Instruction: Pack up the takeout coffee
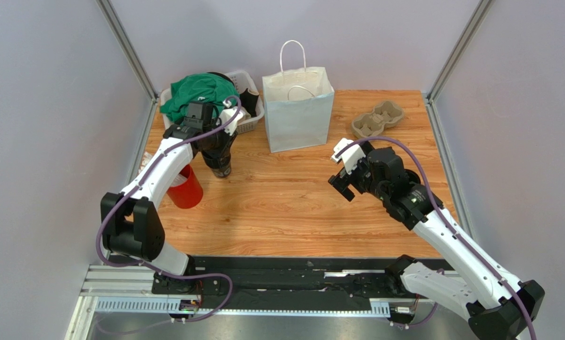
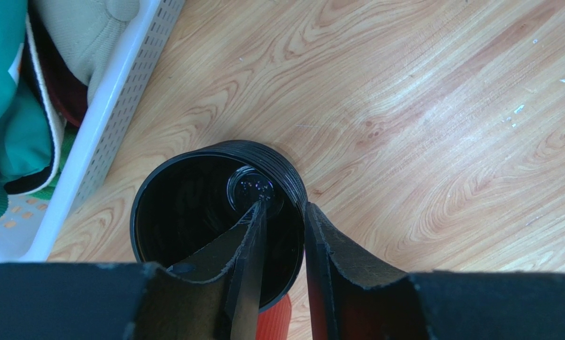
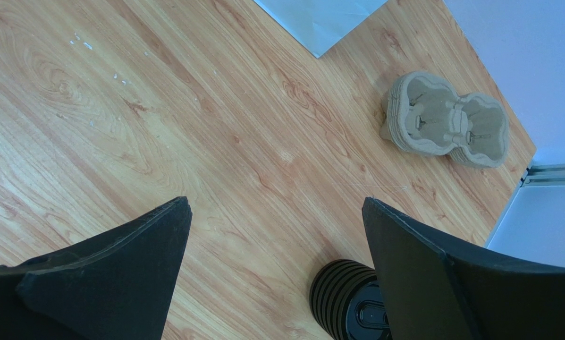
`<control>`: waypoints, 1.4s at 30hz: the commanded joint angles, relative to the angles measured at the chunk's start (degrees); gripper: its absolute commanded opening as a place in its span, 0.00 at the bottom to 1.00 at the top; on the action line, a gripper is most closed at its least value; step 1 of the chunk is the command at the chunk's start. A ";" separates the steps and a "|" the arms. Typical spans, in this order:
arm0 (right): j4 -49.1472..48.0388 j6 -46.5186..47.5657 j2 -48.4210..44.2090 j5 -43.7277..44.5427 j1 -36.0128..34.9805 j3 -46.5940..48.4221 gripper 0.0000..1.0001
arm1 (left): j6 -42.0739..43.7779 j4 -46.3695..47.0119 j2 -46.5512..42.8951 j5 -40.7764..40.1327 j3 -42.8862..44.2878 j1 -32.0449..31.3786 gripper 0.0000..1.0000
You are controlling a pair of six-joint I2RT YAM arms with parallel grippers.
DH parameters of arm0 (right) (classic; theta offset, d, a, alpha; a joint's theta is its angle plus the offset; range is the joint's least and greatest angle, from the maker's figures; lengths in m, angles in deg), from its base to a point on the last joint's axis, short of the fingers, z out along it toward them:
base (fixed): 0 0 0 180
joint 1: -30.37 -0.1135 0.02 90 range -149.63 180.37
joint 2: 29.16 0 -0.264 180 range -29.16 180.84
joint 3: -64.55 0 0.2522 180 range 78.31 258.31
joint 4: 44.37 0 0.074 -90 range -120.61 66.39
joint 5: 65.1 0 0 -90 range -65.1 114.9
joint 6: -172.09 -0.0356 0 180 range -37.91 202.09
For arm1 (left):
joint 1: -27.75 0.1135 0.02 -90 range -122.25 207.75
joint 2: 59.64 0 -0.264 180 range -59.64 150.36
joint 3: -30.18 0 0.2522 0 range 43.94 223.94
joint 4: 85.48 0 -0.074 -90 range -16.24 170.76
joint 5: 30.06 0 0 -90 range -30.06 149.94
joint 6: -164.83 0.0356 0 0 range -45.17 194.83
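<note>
Black takeout coffee (image 1: 221, 164) at left of counter (image 1: 285, 212), just beside red cup (image 1: 187, 191), under left gripper (image 1: 220, 150). Paper bag (image 1: 298, 113) behind, cup carrier (image 1: 377, 120) back right. Right gripper (image 1: 343, 170) hovers mid-counter.

Left wrist: jaws closing on coffee's rim, one finger (image 2: 246, 255) over dark top, other outside. Lid not discernible. Not yet lifted.

Right wrist: jaws wide apart, empty. Black ribbed piece (image 3: 338, 301) low in view.

Step, likely: grasping coffee. Next: lift upright, carry to bag, lower through mouth clear of handles.

The middle of the worktop (image 1: 285, 205) is open. A paper bag (image 1: 298, 117) blocks the far centre, a basket (image 1: 253, 119) the far left.
</note>
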 commanded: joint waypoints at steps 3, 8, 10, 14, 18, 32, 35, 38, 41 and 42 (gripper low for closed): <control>-2.94 1.21 0.11 1.64 -0.74 0.09 0.99 | -1.10 1.20 -3.11 1.75 2.05 0.93 0.34; -2.94 1.21 0.11 1.90 -0.74 0.09 0.99 | -1.19 1.20 -2.93 2.27 1.96 1.11 0.33; -3.03 1.30 0.11 1.99 -0.65 0.09 0.98 | -1.19 1.11 -2.50 2.45 1.96 1.11 0.33; -3.03 1.30 0.03 2.08 -0.74 -0.09 0.98 | -1.19 1.02 -1.97 2.54 2.05 1.11 0.28; -3.03 1.39 0.02 2.16 -0.74 0.00 0.98 | -1.19 0.94 -1.88 2.45 1.96 1.11 0.27; -3.20 1.47 -0.15 2.60 -0.83 -0.09 0.98 | -1.10 0.76 -0.82 2.19 2.31 1.11 0.13; -3.20 1.47 -0.24 2.60 -0.92 0.00 0.98 | -1.19 0.67 -0.74 1.92 2.22 1.11 0.09; -3.20 1.56 -0.15 2.69 -0.92 -0.09 0.98 | -1.37 0.94 -0.82 1.75 2.31 1.11 0.09; -3.11 1.56 -0.33 2.69 -0.92 -0.09 0.98 | -1.46 1.29 -1.44 1.31 2.22 1.11 0.05; -3.29 1.56 -0.33 2.69 -1.00 -0.09 0.98 | -1.54 1.63 -1.53 1.05 2.22 1.11 0.05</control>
